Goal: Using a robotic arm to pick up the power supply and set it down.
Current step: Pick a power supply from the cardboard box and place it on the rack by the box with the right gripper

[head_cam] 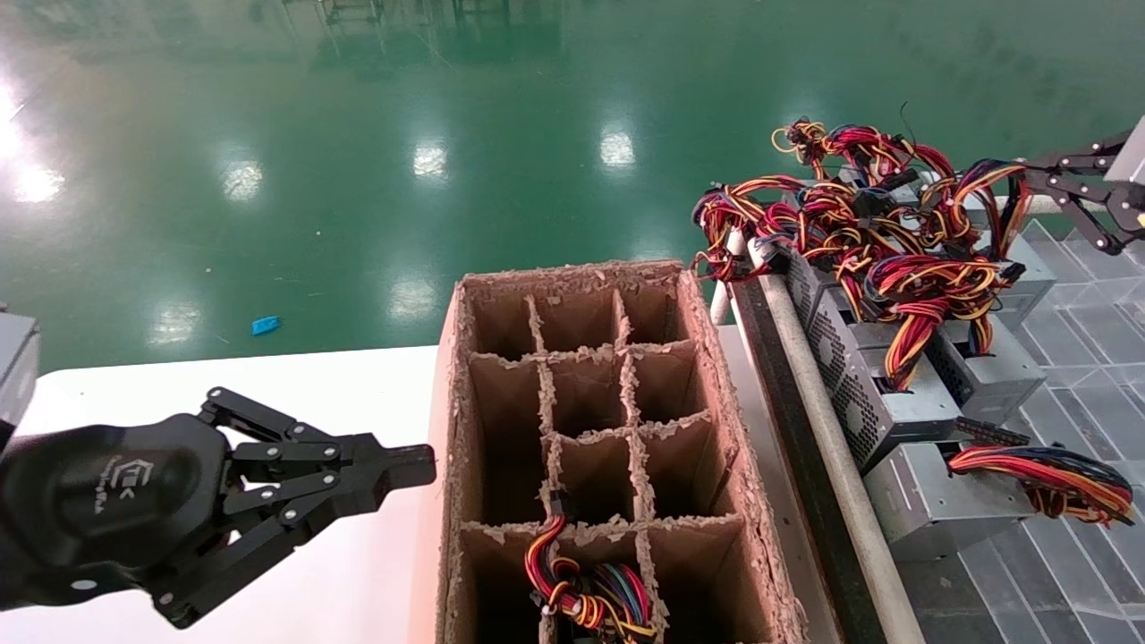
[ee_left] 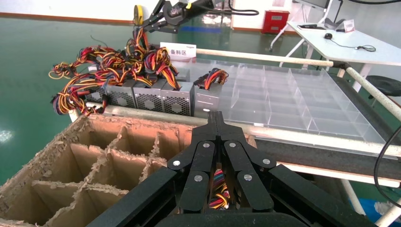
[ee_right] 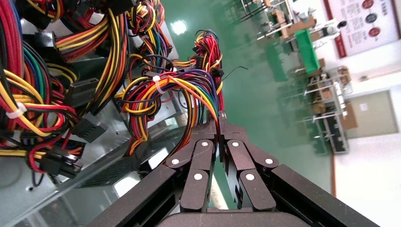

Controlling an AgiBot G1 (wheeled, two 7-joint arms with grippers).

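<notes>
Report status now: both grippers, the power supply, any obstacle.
Right gripper shut on wire bundle of the power supply. Left gripper shut, idle beside the cardboard box. Neighbouring wires tangled close.

My left gripper hangs parked with fingers together; my right gripper reaches far forward, fingers pinched closed.

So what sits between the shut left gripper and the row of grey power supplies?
In the head view: the brown partitioned cardboard box, then a grey rail.
</notes>
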